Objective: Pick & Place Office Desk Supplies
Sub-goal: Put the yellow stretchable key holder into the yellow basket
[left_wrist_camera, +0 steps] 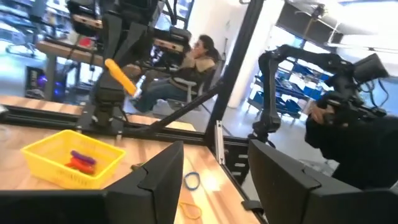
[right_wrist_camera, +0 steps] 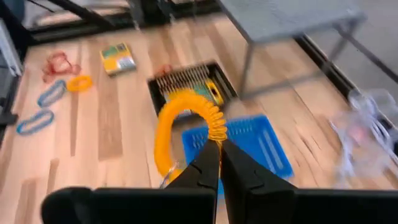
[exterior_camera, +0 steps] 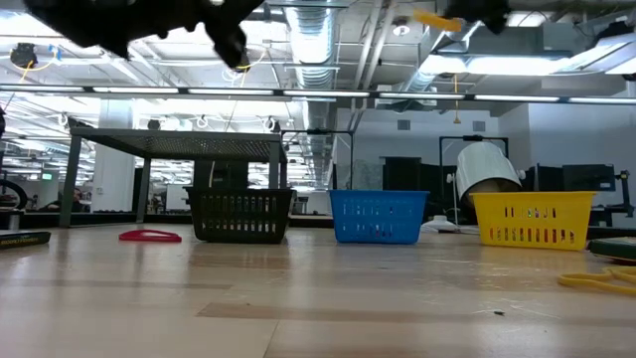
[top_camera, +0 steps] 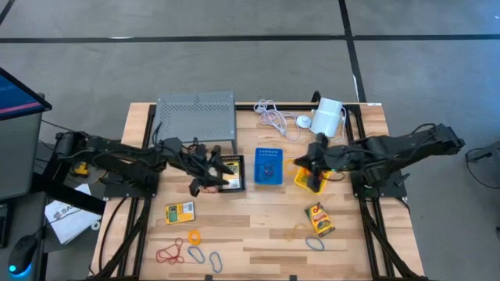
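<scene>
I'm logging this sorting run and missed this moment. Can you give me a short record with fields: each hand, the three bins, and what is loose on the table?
right hand: shut on orange coiled loop, raised over the yellow bin
left hand: over the black bin, fingers apart, nothing seen held
black bin: holds a yellow card packet
blue bin: between the black and yellow bins
yellow bin: holds purple and red items
loose: card packets, loops at the front edge

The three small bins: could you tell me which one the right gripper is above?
The yellow bin, rightmost of the row; the right gripper, pinching an orange loop, hangs above it.
</scene>
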